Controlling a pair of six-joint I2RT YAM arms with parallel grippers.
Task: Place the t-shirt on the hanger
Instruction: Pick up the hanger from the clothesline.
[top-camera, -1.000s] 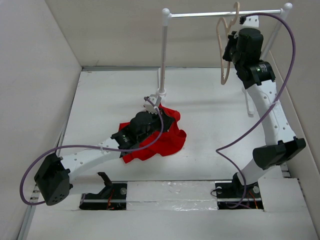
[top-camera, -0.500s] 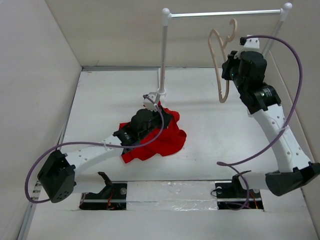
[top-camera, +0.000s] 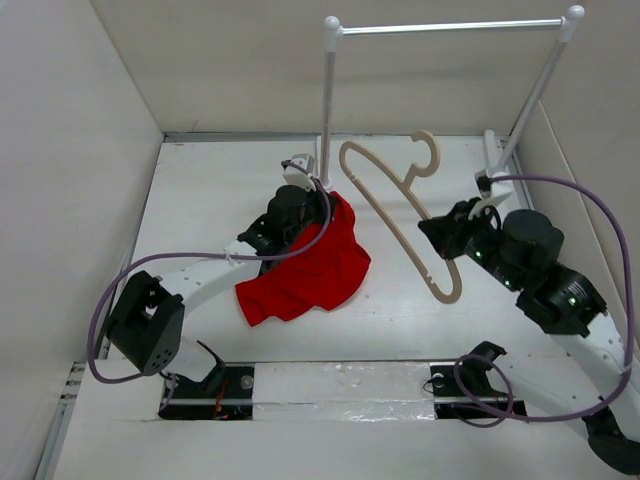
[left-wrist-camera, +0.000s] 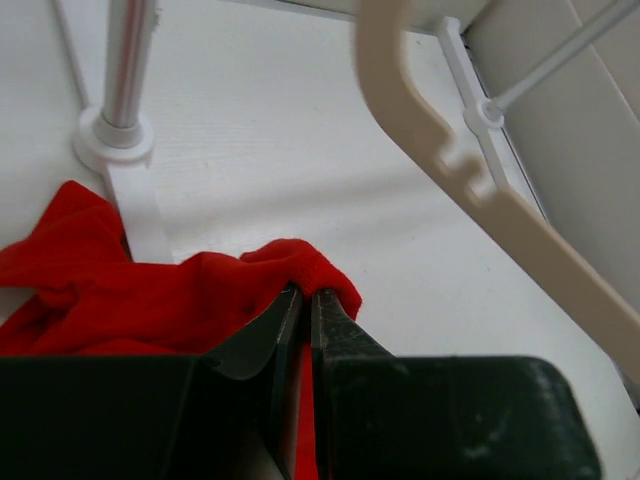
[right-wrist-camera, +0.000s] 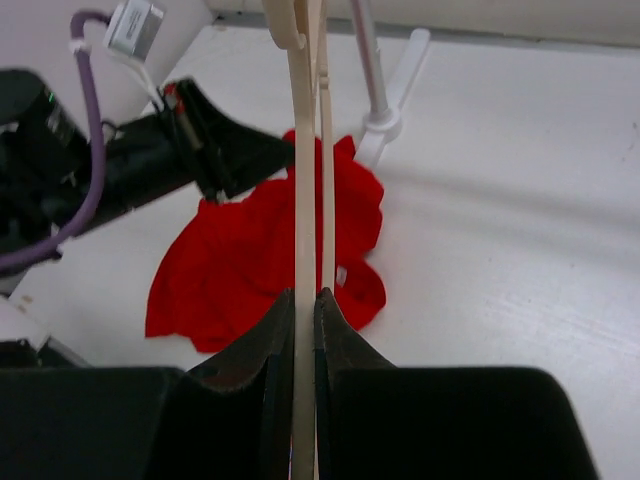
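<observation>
Red t-shirt (top-camera: 305, 270) lies crumpled on the bench (top-camera: 200, 190), one fold pinched in the closed left gripper (left-wrist-camera: 306, 292). Right gripper (right-wrist-camera: 304, 298) clamps the tan hanger (right-wrist-camera: 301, 180), held just beside the shirt. Judged step: bringing both together; next, feed a hanger arm into an opening. Only the left wrist view shows the pinch.

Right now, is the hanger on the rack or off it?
Off it. The right gripper holds the hanger well below the rod, its hook free.
</observation>
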